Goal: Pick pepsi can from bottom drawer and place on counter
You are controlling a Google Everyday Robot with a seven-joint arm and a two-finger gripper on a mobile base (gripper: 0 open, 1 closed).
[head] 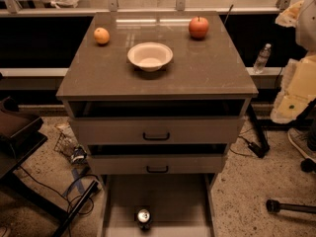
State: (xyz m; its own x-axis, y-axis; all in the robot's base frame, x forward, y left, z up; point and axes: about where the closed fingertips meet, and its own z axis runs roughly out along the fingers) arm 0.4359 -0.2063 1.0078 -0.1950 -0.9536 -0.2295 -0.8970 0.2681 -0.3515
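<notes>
The gripper hangs at the right edge of the view as a cluster of cream-coloured parts, level with the cabinet's upper front and clear of it. Whether it is open or closed cannot be told from here, and it appears to hold nothing.

Just up and to the left of the gripper a clear plastic bottle stands on a ledge behind the cabinet. Further left at about the same height lies the counter, carrying a white bowl in the middle, an apple at the back on the near side to the gripper and an orange at the far back corner. Below it, the top drawer and middle drawer are each pulled out a little.

Well down and to the left of the gripper, the bottom drawer is pulled out wide. The pepsi can stands upright on the drawer floor near its front edge, silver top up.

The task looks to be at its start: the reach has not begun. The next move calls for a long descent down and leftward, coming in over the can from above and clear of the middle drawer's front, before closing around the can's body.
</notes>
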